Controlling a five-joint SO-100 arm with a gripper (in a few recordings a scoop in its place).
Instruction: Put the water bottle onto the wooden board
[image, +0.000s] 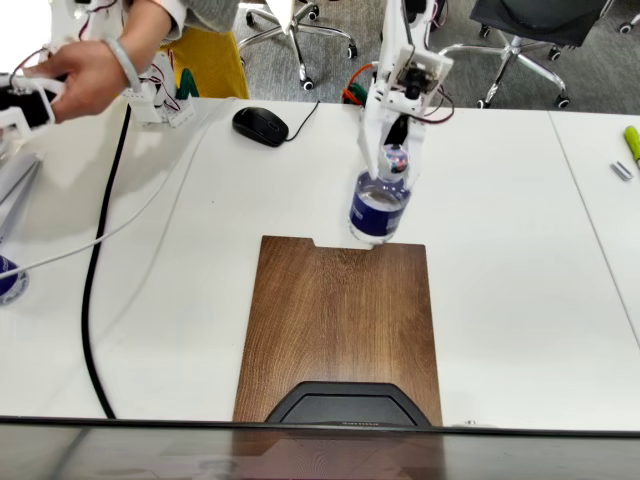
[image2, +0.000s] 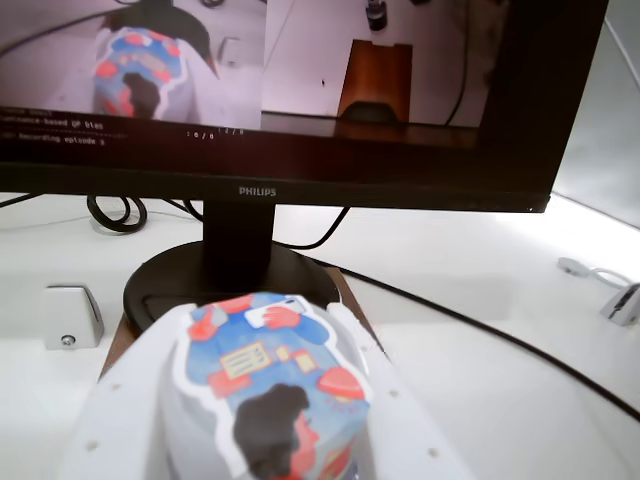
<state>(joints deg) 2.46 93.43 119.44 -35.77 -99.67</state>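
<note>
With the gripper (image: 392, 160) pinching the bottle (image: 379, 208) by its cap just above the board's (image: 340, 330) notched far edge (base overhanging the worktop (image: 500, 300)), carry it further over the board, lower it upright, then release.

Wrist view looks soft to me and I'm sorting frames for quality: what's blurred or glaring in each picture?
Wrist view: the bottle cap close to the lens is blurred, the monitor sharper. Fixed view: even light, mild sheen on the wooden board, bottle reasonably clear.
</note>
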